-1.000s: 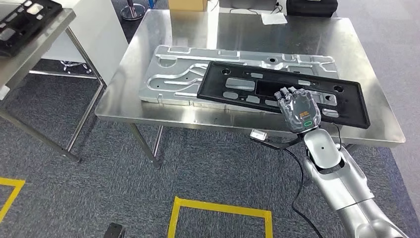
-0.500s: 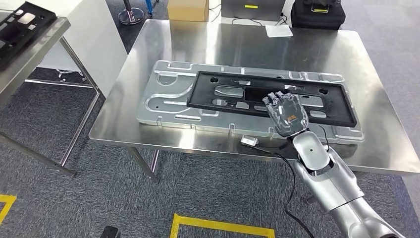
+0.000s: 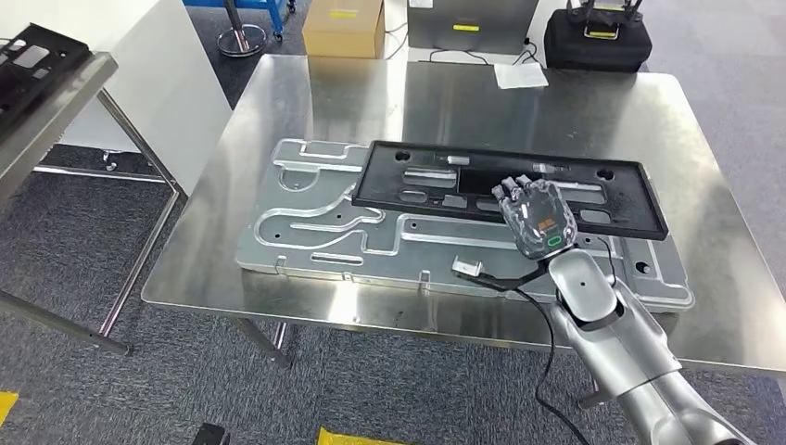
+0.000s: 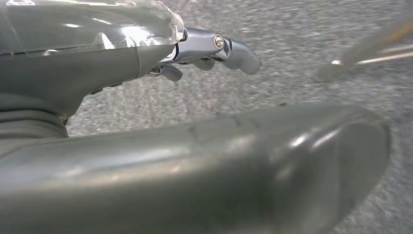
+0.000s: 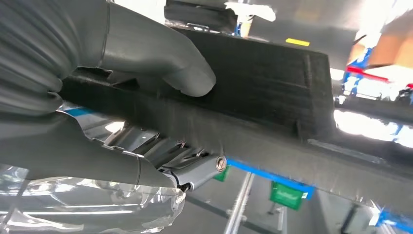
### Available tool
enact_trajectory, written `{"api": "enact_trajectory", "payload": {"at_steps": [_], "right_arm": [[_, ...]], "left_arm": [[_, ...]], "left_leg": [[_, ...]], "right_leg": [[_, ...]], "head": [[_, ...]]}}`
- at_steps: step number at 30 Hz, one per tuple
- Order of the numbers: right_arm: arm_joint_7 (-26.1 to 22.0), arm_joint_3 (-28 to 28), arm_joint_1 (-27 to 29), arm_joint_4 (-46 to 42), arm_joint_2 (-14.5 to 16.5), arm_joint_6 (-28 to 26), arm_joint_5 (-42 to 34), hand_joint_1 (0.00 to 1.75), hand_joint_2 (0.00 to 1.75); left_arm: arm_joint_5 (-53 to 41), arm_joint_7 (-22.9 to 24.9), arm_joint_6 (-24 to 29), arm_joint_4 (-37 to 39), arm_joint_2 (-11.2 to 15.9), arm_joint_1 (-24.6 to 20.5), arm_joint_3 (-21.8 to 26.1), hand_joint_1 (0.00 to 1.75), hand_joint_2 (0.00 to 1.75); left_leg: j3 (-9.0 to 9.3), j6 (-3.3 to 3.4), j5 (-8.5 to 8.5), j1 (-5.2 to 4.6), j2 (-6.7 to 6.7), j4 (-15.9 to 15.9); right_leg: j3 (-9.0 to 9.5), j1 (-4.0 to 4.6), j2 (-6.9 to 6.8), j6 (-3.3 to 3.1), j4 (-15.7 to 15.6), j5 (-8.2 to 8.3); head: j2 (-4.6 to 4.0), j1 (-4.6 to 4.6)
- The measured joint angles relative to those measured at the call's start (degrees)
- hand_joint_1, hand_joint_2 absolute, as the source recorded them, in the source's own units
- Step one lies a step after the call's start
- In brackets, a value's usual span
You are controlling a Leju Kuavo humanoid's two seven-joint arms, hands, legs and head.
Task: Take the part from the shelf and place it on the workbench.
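Part (image 3: 422, 178) carried farther over workbench (image 3: 278, 93), gripped by right hand (image 3: 536, 215)

The long, flat, black rectangular plastic panel (image 3: 445, 183), pierced with rounded slots and small holes, with one larger rectangular closed recess near its middle, lies lengthwise left to right over the shiny stainless-steel worktop (image 3: 306, 93). It rests above a silver metal plate with raised curved channels (image 3: 315, 227), covering that plate's far right part, and its right end sits slightly nearer than its left. The right hand (image 3: 536, 215) holds the panel at its near edge, right of centre. In the right wrist view the thick grey thumb (image 5: 165, 63) presses on the panel's matte, textured face (image 5: 272, 87) while the fingers (image 5: 195, 168) curl under its edge.
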Motion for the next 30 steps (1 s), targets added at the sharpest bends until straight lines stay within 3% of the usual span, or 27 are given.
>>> {"api": "enact_trajectory", "payload": {"at_steps": [1, 3, 4, 5, 6, 8, 9, 11, 13, 15, 16, 18, 19, 20, 21, 22, 23, 25, 30], "right_arm": [[0.03, -0.03, -0.14, 0.01, 0.09, -0.04, -0.01, 1.75, 1.75], [0.03, -0.04, -0.2, 0.2, 0.25, -0.07, 0.0, 0.87, 0.87], [0.02, -0.04, -0.15, 0.36, 0.37, -0.09, -0.01, 0.44, 0.44], [-0.02, -0.04, -0.11, 0.54, 0.49, -0.12, -0.01, 0.0, 0.0], [-0.08, -0.08, -0.11, 0.73, 0.67, -0.16, -0.02, 0.0, 0.0], [-0.23, -0.28, -0.27, 1.08, 1.08, -0.21, -0.01, 0.0, 0.0], [-0.33, -0.46, -0.39, 1.29, 1.3, -0.22, 0.0, 0.0, 0.0], [-0.57, -0.93, -0.58, 1.74, 1.65, -0.33, 0.0, 0.0, 0.0], [-0.94, -1.45, -0.65, 2.16, 1.94, -0.53, 0.01, 0.0, 0.0], [-1.21, -2.08, -0.57, 2.59, 2.21, -0.8, 0.01, 0.0, 0.0], [-1.26, -2.45, -0.53, 2.79, 2.29, -0.97, 0.01, 0.0, 0.0], [-1.3, -3.09, -0.28, 3.26, 2.33, -1.21, 0.01, 0.0, 0.0], [-1.34, -3.33, -0.02, 3.53, 2.33, -1.29, 0.01, 0.0, 0.0], [-1.38, -3.53, 0.29, 3.78, 2.35, -1.33, 0.01, 0.0, 0.0], [-1.44, -3.75, 0.57, 4.01, 2.38, -1.4, 0.01, 0.0, 0.0], [-1.48, -4.04, 0.74, 4.19, 2.41, -1.48, 0.01, 0.0, 0.0], [-1.5, -4.37, 0.79, 4.31, 2.45, -1.59, 0.0, 0.0, 0.0], [-1.55, -5.07, 0.76, 4.43, 2.56, -1.86, 0.0, 0.0, 0.0], [-1.69, -6.18, 1.03, 4.62, 2.77, -2.11, -0.02, 0.0, 0.0]], "left_arm": [[0.06, -0.05, -0.03, 0.0, 0.01, -0.12, 0.0, 0.0, 0.0], [0.2, -0.07, -0.1, 0.0, 0.04, -0.19, 0.0, 0.0, 0.87], [0.24, -0.04, -0.05, 0.0, 0.08, -0.15, 0.0, 0.0, 1.31], [0.18, 0.05, 0.09, 0.0, 0.09, -0.08, 0.0, 0.0, 1.75], [0.06, 0.22, 0.33, 0.0, 0.1, -0.03, 0.0, 0.0, 1.31], [-0.12, 0.52, 0.73, 0.0, 0.19, -0.04, 0.0, 0.0, 0.44], [-0.11, 0.58, 0.79, 0.0, 0.3, -0.08, 0.0, 0.0, 0.0], [-0.04, 0.53, 0.75, 0.0, 0.56, -0.16, 0.0, 0.0, 0.0], [-0.04, 0.47, 0.75, 0.0, 0.78, -0.08, 0.0, 0.0, 0.0], [-0.04, 0.43, 0.67, 0.0, 0.87, -0.04, -0.01, 0.0, 0.0], [-0.04, 0.41, 0.63, 0.0, 0.88, -0.05, -0.02, 0.0, 0.0], [-0.03, 0.4, 0.56, 0.0, 0.87, 0.01, -0.02, 0.0, 0.0], [-0.03, 0.4, 0.51, 0.0, 0.87, 0.09, -0.02, 0.0, 0.0], [-0.02, 0.4, 0.46, 0.0, 0.87, 0.16, -0.02, 0.0, 0.0], [0.03, 0.39, 0.39, 0.0, 0.87, 0.22, -0.02, 0.0, 0.0], [0.1, 0.37, 0.33, 0.0, 0.87, 0.25, -0.02, 0.0, 0.0], [0.18, 0.34, 0.29, 0.0, 0.87, 0.26, -0.02, 0.0, 0.0], [0.3, 0.26, 0.22, 0.0, 0.87, 0.26, -0.02, 0.0, 0.0], [0.47, 0.02, -0.1, 0.01, 0.91, 0.35, -0.02, 0.0, 0.0]], "left_leg": [[-1.66, -0.3, -1.0, 0.09, 0.14, 3.12], [-6.62, -0.82, -3.9, 0.19, 0.37, 11.16], [-8.78, -0.9, -4.8, 0.22, 0.43, 13.98], [-10.12, -0.86, -4.63, 0.22, 0.47, 15.02], [-10.27, -0.68, -3.02, 0.21, 0.49, 13.68], [-8.08, 0.07, 2.53, 0.05, 0.52, 6.16], [-6.87, 0.52, 4.41, -0.14, 0.55, 2.39], [-5.7, 1.24, 5.75, -0.5, 0.58, -1.35], [-5.41, 1.64, 6.04, -0.43, 0.55, -1.89], [-5.01, 2.12, 6.75, -0.11, 0.61, -2.66], [-4.81, 2.33, 7.01, 0.06, 0.65, -3.03], [-4.79, 2.56, 7.08, -0.04, 0.67, -3.07], [-4.81, 2.59, 7.04, -0.07, 0.66, -2.99], [-4.83, 2.59, 6.95, -0.08, 0.66, -2.87], [-4.85, 2.56, 6.83, -0.07, 0.65, -2.69], [-4.85, 2.47, 6.64, -0.05, 0.63, -2.44], [-4.87, 2.32, 6.4, -0.04, 0.6, -2.11], [-5.08, 1.85, 5.9, -0.23, 0.53, -1.4], [-5.51, 0.47, 4.93, -0.34, 0.53, -0.36]], "right_leg": [[0.37, -0.07, 0.0, -0.25, -0.14, -0.19], [0.84, 0.04, 0.02, -0.61, -0.18, -0.69], [1.04, 0.11, 0.06, -0.68, -0.15, -0.95], [1.3, 0.18, 0.13, -0.71, -0.11, -1.21], [1.66, 0.26, 0.21, -0.71, -0.07, -1.47], [2.54, 0.43, 0.33, -0.64, -0.05, -1.99], [2.84, 0.53, 0.35, -0.52, -0.03, -2.16], [2.87, 0.63, 0.39, -0.05, 0.02, -2.32], [2.78, 0.72, 0.4, 0.66, -0.04, -2.37], [2.4, 0.77, 0.32, 1.27, 1.26, -3.55], [1.5, 0.77, 0.29, 1.49, 3.47, -5.04], [-1.73, 0.6, 0.27, 1.78, 10.74, -8.85], [-3.34, 0.51, 0.26, 1.93, 14.13, -10.12], [-4.21, 0.41, 0.25, 2.06, 15.9, -10.33], [-3.98, 0.3, 0.22, 2.16, 15.48, -9.45], [-2.58, 0.19, 0.17, 2.21, 12.76, -7.67], [-0.46, 0.08, 0.1, 2.18, 8.62, -5.72], [2.83, 0.19, 0.03, 1.89, 2.24, -3.66], [3.58, 0.1, 0.04, 0.5, 0.44, -3.45]], "head": [[0.0, -0.06], [0.0, -0.17], [0.0, -0.16], [0.0, -0.16], [0.0, -0.16], [0.0, -0.15], [0.0, -0.13], [0.0, -0.13], [0.0, -0.16], [0.0, -0.1], [0.0, -0.04], [0.0, 0.04], [0.0, 0.03], [0.0, 0.03], [0.0, 0.03], [0.0, 0.03], [0.0, 0.04], [0.0, 0.02], [0.0, -0.04]]}}
